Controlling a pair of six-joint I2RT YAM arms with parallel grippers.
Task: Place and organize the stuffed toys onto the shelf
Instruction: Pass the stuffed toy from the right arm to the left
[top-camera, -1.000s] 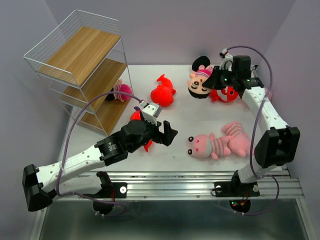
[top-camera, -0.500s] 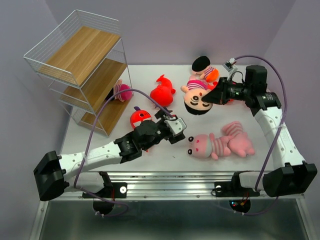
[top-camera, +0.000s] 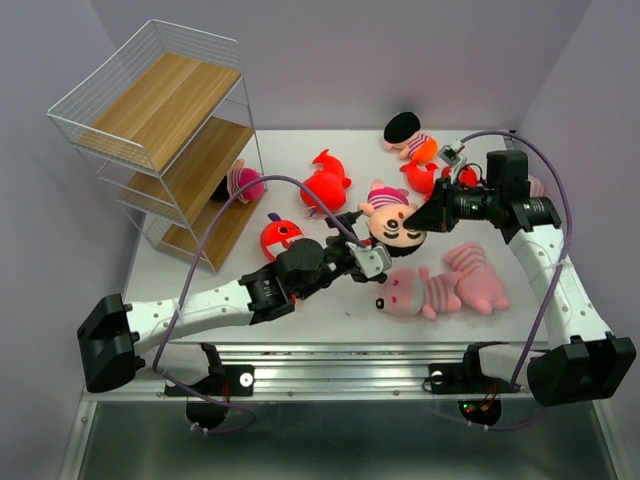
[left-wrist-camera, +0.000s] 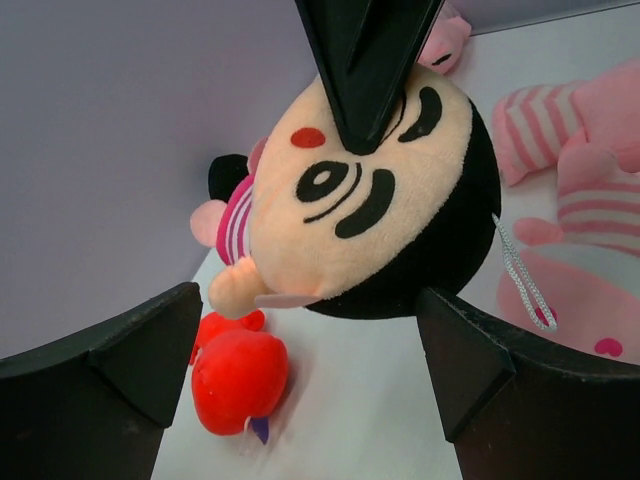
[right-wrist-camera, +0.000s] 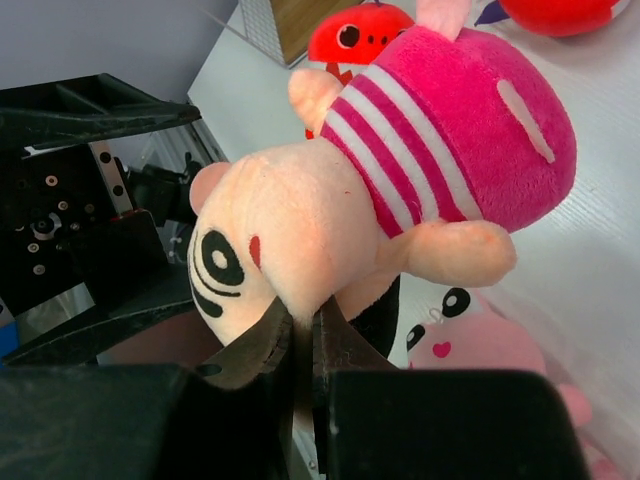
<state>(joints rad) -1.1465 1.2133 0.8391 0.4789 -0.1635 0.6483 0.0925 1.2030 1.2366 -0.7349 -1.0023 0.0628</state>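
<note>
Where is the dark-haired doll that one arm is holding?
Top view: the doll is held mid-table, right of centre, pinched by the right pincer, facing the open left pincer, just behind the pink striped animal.

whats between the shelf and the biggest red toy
Bare table; the pink striped toy is on the shelf's bottom tier; the top external view shows it.

The left arm (top-camera: 190, 310) and the right arm (top-camera: 545, 255) are built from white tubular links joined by bulky black housings. A purple cable (top-camera: 262, 179) is looped along each. The left hand (left-wrist-camera: 310, 345) is fitted with black, wedge-shaped fingers (left-wrist-camera: 140, 350); those of the right hand (right-wrist-camera: 303, 318) are black and tapered.
</note>
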